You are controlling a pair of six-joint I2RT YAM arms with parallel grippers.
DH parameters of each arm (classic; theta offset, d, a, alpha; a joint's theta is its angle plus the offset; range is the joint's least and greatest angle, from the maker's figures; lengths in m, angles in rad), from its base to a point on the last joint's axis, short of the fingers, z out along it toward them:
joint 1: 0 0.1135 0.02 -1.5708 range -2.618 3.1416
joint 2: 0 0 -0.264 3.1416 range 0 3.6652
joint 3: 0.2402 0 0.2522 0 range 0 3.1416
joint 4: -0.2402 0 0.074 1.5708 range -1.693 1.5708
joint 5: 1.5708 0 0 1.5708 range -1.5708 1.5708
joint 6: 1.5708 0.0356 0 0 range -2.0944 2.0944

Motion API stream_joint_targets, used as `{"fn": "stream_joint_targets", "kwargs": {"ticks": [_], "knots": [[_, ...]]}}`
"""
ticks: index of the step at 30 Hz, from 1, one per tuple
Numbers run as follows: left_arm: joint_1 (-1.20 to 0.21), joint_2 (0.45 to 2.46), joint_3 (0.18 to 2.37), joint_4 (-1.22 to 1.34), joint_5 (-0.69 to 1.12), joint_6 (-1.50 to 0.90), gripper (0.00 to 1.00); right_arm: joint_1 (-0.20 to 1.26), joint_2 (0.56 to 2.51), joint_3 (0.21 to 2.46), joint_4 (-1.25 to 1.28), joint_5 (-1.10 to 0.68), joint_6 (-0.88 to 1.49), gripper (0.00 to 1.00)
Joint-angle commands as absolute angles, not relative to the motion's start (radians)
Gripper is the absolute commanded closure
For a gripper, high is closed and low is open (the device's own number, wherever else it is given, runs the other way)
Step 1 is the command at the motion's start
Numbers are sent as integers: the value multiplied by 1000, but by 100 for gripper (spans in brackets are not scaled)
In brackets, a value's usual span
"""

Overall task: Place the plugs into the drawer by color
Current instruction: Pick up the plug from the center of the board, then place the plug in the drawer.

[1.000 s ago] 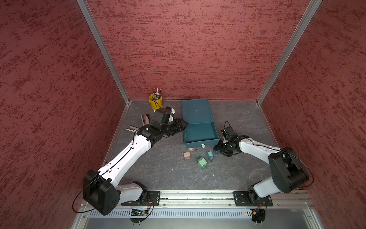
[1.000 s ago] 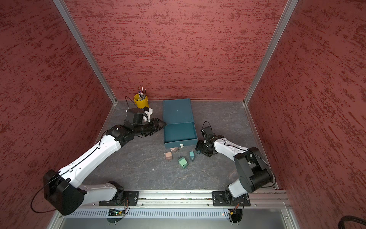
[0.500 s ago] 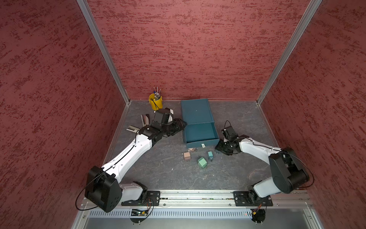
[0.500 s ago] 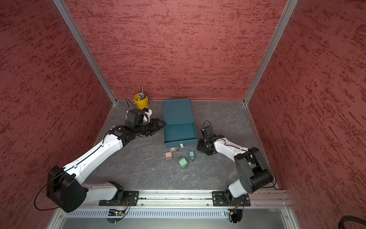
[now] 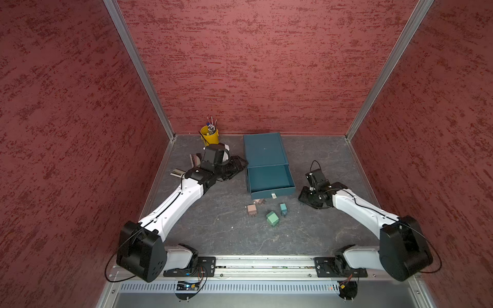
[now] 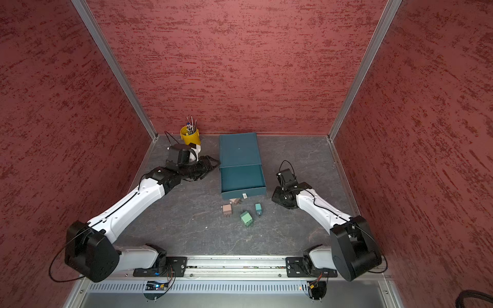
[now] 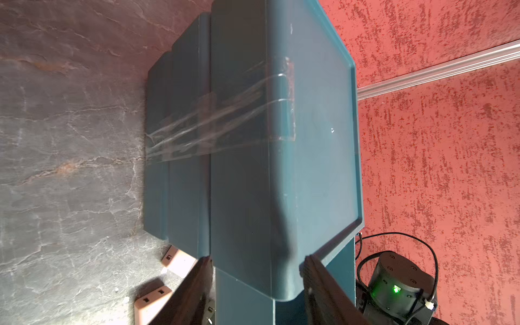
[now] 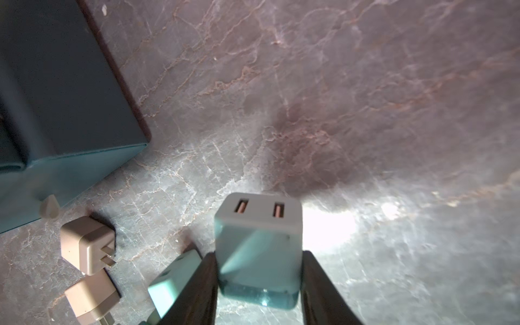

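My right gripper (image 8: 259, 259) is shut on a teal-blue plug (image 8: 259, 239), whose two slots face toward the camera. In both top views this gripper (image 5: 302, 198) is low over the floor, right of the drawer front, and hides the held plug. Two pinkish-tan plugs (image 5: 252, 209) (image 5: 259, 201), a green plug (image 5: 272, 218) and a second teal plug (image 5: 283, 208) lie in front of the open, empty drawer (image 5: 269, 177). My left gripper (image 5: 238, 164) is at the cabinet's (image 5: 264, 149) left side. Its jaws are open, one on each side of the top tier's edge (image 7: 253, 197).
A yellow cup of pens (image 5: 209, 134) stands at the back left. Two staplers (image 5: 194, 159) (image 5: 177, 173) lie beside my left arm. A white tab (image 5: 273, 196) hangs on the drawer front. Red walls close in three sides.
My right gripper's jaws have closed onto the teal-blue plug. My left gripper has drawn back a little from the cabinet's side. The cabinet and the loose plugs have not moved.
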State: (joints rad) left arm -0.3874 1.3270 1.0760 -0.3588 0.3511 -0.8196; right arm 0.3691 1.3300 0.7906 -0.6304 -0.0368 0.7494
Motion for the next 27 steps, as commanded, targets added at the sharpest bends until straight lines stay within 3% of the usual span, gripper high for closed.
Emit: {"fn": "stream_joint_targets", "kwargs": {"ticks": [1,9,14,21,27], "knots": [[-383,1281,1052,-338,377,-831,44,361,1257,833,-707,25,730,85],[-472,1207,1074,-425,389,-763,44,365,1078,993,-893,108,670,95],[-554,1234,1143,-554,300,-682,45,414,1039,1190,-998,135,620,99],[-568,1270,1195,-677,159,-656,50,591,1164,1410,-1027,43,601,100],[-575,1271,1218,-710,115,-631,50,726,1277,1451,-951,-43,620,100]]}}
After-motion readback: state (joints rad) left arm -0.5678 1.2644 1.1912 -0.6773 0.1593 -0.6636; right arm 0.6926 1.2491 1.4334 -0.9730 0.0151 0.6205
